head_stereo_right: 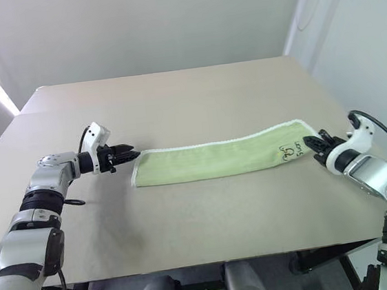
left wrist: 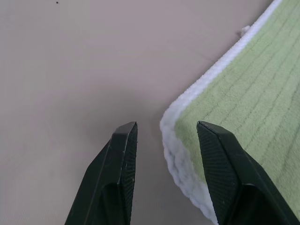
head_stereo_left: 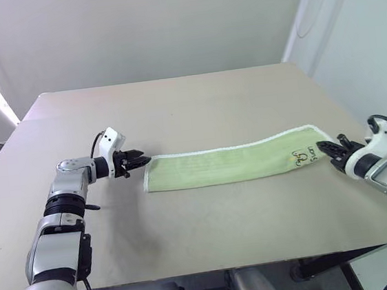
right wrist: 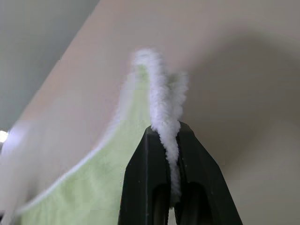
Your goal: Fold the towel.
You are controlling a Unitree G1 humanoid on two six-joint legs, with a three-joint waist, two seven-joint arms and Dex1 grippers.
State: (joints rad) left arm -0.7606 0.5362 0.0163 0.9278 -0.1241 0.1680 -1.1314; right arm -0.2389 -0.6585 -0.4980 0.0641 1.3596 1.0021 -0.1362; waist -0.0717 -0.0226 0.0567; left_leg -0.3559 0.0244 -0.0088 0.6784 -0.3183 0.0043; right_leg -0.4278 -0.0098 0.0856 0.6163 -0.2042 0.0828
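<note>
Right wrist view: right gripper [right wrist: 169, 136] clamped on towel [head_stereo_left: 230, 162] edge; left wrist view: left gripper [left wrist: 166, 126] parted astride opposite corner.

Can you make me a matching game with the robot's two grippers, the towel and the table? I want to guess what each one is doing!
Things:
1. left gripper
2. right gripper
3. towel
4. table

States:
A. beige and flat, holding everything up
B. shut, pinching the towel's white edge
C. open, fingers either side of a towel corner
D. light green, folded into a long strip

Pairs: 1-C, 2-B, 3-D, 4-A
</note>
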